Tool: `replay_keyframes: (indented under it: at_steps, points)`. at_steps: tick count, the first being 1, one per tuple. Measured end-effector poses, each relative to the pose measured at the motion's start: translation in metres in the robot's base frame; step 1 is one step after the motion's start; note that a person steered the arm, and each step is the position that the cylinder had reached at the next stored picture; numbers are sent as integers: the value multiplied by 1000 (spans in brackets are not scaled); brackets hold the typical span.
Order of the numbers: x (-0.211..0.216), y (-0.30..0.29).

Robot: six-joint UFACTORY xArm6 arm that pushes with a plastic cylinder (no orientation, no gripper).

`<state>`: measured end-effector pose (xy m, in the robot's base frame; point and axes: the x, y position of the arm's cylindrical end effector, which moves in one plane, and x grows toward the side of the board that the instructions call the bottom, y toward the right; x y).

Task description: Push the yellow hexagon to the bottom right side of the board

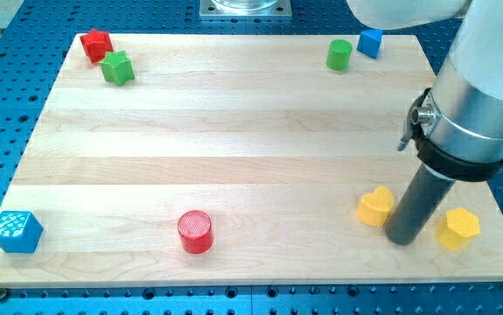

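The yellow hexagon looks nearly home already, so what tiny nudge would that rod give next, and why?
Probably a short push toward the view's right and slightly down. My tip stands between the yellow heart on its left and the yellow hexagon on its right, seemingly just short of touching the hexagon. The hexagon already lies near the board's bottom right corner, so a small shove should do.

Robotics lab: blue perforated bench [6, 114], wooden board [234, 149].
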<state>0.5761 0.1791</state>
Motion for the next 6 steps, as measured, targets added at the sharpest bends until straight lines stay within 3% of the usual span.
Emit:
replay_keyframes:
  at_steps: [2,4,6]
  points:
    - [-33,37]
    - [-19,53]
    - [-91,20]
